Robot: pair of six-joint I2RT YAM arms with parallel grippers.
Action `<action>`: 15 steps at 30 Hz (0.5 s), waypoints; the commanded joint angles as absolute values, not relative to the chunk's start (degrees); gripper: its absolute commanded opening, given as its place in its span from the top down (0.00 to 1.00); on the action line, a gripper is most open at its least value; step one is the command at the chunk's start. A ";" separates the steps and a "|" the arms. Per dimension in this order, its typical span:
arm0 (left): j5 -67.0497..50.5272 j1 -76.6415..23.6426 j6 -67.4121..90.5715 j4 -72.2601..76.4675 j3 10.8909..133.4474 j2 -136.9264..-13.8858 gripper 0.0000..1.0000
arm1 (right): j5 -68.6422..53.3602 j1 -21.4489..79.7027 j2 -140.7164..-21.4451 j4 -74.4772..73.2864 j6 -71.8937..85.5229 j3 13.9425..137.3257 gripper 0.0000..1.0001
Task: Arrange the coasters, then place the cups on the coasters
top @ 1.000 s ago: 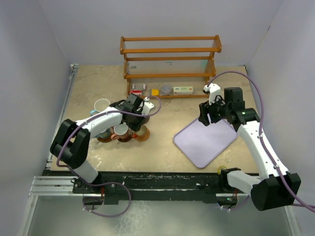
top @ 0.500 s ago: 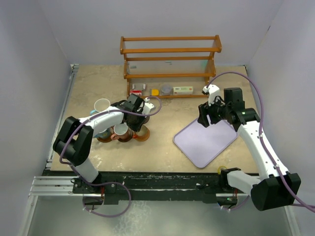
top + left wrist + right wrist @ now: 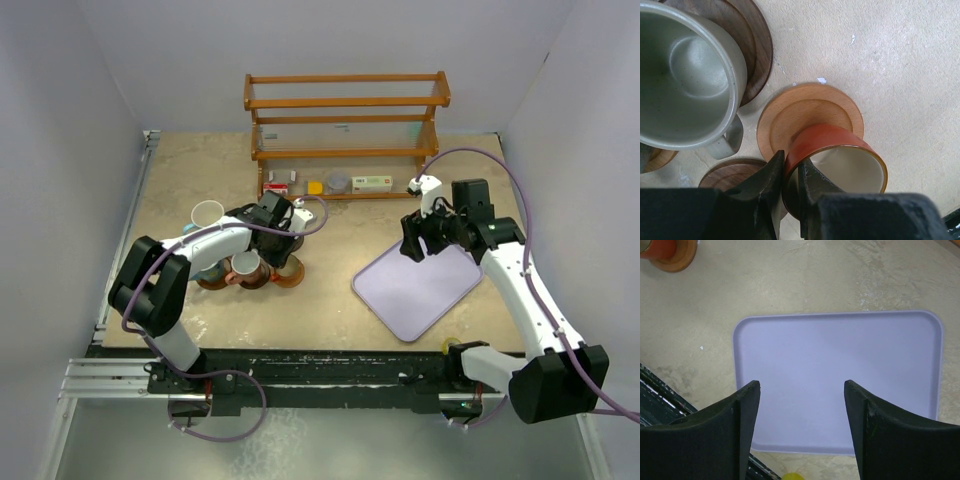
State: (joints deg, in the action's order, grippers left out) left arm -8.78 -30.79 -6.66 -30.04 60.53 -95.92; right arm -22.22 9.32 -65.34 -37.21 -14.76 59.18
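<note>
My left gripper was pinching the glossy wall of the orange cup, one black finger outside and one inside its cream-glazed rim. The cup's base sat on the light coaster, a round, pale orange-brown wooden disc with a shallow turned ring (whether the cup rested fully I could not tell). At ten o'clock from it stood the grey cup, speckled and matte, with its stubby handle pointing to five o'clock, on a dark coaster of streaky walnut-like grain. The table was mottled beige and stone-like. My right gripper hung with its jaws spread wide and gripping nothing, above the smooth lavender tray, a round-cornered rectangle.
</note>
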 commanded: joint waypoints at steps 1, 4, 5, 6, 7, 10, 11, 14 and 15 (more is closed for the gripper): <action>-9.72 -30.41 -6.62 -28.30 62.29 -95.90 0.86 | -23.93 9.14 -65.33 -37.40 -15.73 60.86 0.30; -9.47 -30.41 -6.68 -28.34 62.36 -95.71 0.82 | -24.23 9.14 -65.63 -37.41 -15.74 60.86 0.29; -9.42 -30.41 -6.71 -28.43 62.52 -95.71 0.81 | -24.32 9.14 -65.73 -37.44 -15.73 60.90 0.29; -9.41 -30.41 -6.71 -28.58 62.69 -95.79 0.80 | -24.39 9.14 -65.93 -37.46 -15.73 60.90 0.29; -9.36 -30.41 -6.75 -28.71 62.88 -95.72 0.79 | -24.53 9.14 -66.06 -37.53 -15.79 60.99 0.29; -9.35 -30.41 -6.51 -29.04 63.43 -95.35 0.76 | -24.78 9.14 -66.33 -37.80 -15.98 61.08 0.29; -9.42 -30.34 -6.58 -29.15 63.56 -95.14 0.75 | -24.78 9.14 -66.35 -37.86 -15.99 61.08 0.29; -9.74 -30.41 -6.77 -29.79 63.90 -94.25 0.72 | -24.87 9.14 -66.35 -37.92 -16.14 61.17 0.29; -9.71 -30.41 -6.91 -30.00 64.12 -93.74 0.71 | -24.92 9.14 -66.36 -37.92 -16.15 61.29 0.29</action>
State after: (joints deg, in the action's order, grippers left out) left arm -8.78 -30.76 -6.66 -30.13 61.54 -95.92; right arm -23.53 9.32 -66.65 -37.47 -15.07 59.18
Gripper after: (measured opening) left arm 0.277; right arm 0.704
